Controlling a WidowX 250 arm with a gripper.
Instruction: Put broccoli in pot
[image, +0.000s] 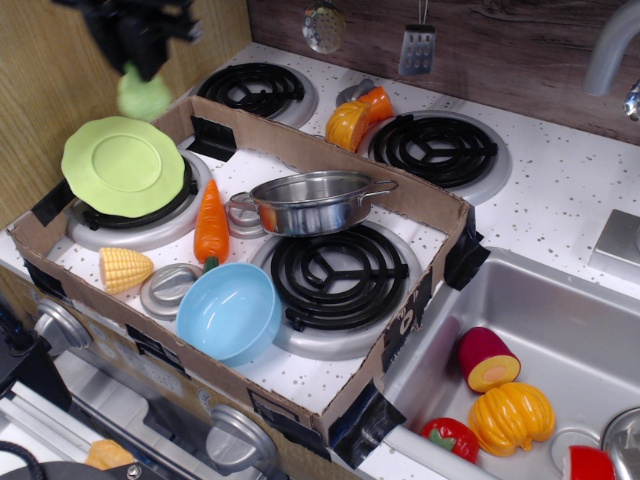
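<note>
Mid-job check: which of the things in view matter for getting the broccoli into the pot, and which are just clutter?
In play:
- broccoli, held aloft by the tool
- pot

Lying about:
- green plate
- carrot
- corn
- blue bowl
- toy foods in the sink
</note>
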